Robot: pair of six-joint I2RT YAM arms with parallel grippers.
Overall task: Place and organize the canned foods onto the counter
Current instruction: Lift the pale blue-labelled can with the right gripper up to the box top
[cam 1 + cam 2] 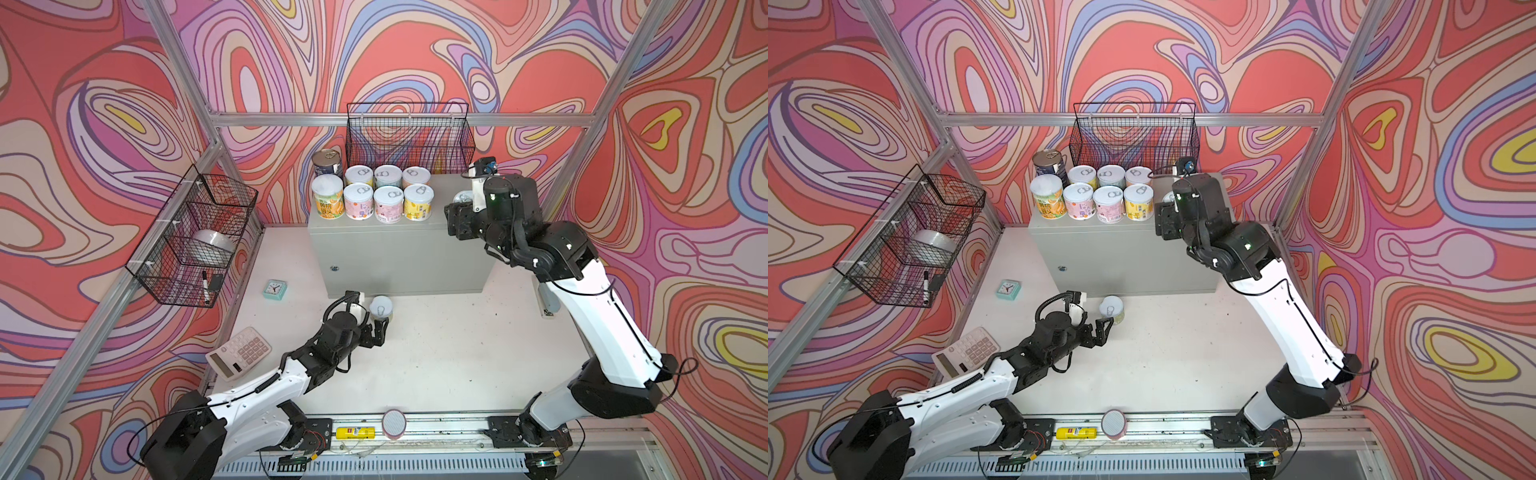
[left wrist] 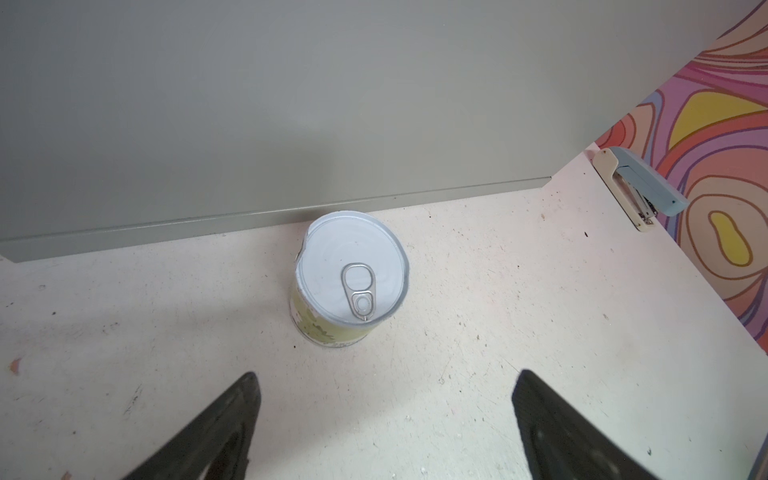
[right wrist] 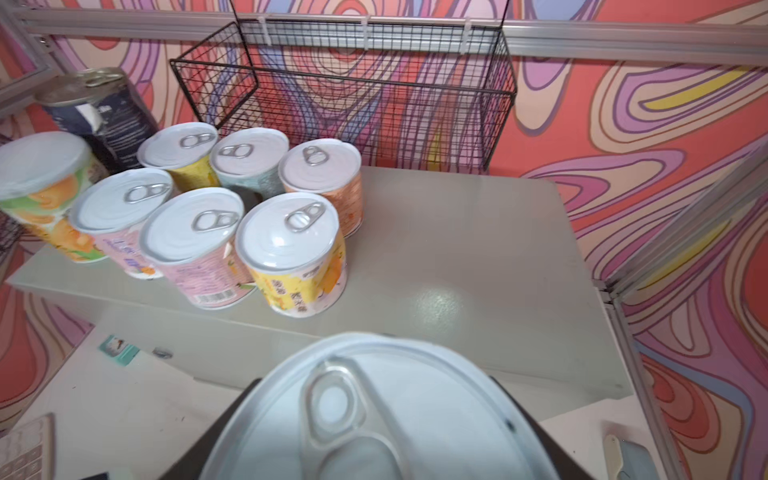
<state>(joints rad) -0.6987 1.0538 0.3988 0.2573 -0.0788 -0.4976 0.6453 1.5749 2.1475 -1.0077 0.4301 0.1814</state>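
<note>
We count ten tins. Eight stand on the grey cabinet, bunched at its left end: six short tins with white pull-tab lids in two rows of three, and left of them a taller yellow-orange tin with a dark blue tin behind it. The yellow-orange label carries large Chinese characters, as does a yellow short tin. Its pink neighbour shows a barcode, but we cannot read the finer print. The ninth tin, pale green, stands on the white tabletop just before the cabinet's front, ahead of the left pincer, whose fingers are spread and clear of it. The right pincer pinches the tenth tin over the cabinet's right part. That tin's label is hidden and its lid is cut off.
</note>
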